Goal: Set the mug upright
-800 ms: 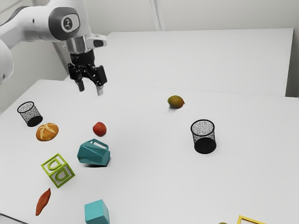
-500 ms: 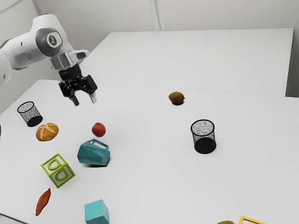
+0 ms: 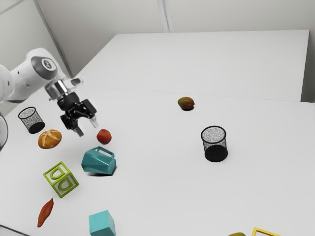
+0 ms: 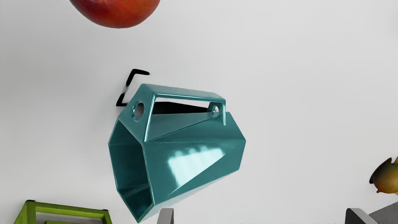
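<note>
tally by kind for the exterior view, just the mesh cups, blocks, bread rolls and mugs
Mesh cups: 2 (one near the bread roll, one far to the exterior view's right)
Blocks: 2 (green letter block, teal cube)
Bread rolls: 1
Mugs: 1
Total: 6

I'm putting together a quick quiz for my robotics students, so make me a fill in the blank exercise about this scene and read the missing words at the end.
The teal mug is lying on its ____.
With its fingers well apart, the gripper is ____.
The mug's ____ is on the side toward the red fruit.
The lettered block has a frame colored ____.

Missing words: side; open; handle; green.
</note>
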Robot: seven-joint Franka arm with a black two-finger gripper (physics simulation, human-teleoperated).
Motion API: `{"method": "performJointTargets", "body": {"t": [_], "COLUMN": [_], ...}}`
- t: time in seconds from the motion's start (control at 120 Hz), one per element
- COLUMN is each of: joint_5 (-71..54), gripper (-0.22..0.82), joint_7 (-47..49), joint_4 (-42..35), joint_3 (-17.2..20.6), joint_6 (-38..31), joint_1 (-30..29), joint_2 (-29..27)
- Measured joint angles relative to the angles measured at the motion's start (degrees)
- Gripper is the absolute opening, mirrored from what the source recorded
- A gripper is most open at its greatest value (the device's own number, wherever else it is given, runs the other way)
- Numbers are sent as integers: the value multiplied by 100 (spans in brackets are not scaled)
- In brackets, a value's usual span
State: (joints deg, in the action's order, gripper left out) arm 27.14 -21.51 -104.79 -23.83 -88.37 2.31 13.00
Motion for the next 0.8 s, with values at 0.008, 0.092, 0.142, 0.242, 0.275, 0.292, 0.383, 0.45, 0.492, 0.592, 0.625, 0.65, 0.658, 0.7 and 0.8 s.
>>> {"method": "performJointTargets", "body": {"t": [0.008, 0.092, 0.142, 0.242, 0.275, 0.292, 0.383, 0.45, 0.492, 0.592, 0.625, 0.65, 0.658, 0.7, 0.8], "joint_5": [5, 105, 204, 425, 488, 515, 653, 739, 792, 915, 947, 969, 976, 1017, 1143], "gripper": [60, 60, 60, 60, 60, 60, 60, 60, 60, 60, 60, 60, 60, 59, 58], "joint_7": [-11, -151, -249, -473, -547, -583, -766, -887, -957, -1105, -1149, -1180, -1191, -1239, -1341], "joint_4": [0, 0, 0, -32, -54, -61, -185, -299, -384, -548, -583, -619, -630, -673, -828], "joint_3": [0, 1, 2, 1, 2, 2, 2, 2, 0, 1, 1, 1, 1, 0, 2], "joint_6": [3, 26, 42, 70, 74, 76, 77, 70, 66, 58, 55, 54, 53, 49, 26], "joint_1": [-14, -162, -270, -430, -459, -473, -514, -537, -542, -546, -546, -543, -542, -539, -536], "joint_2": [17, 215, 350, 629, 688, 710, 775, 789, 788, 777, 769, 760, 757, 745, 721]}}
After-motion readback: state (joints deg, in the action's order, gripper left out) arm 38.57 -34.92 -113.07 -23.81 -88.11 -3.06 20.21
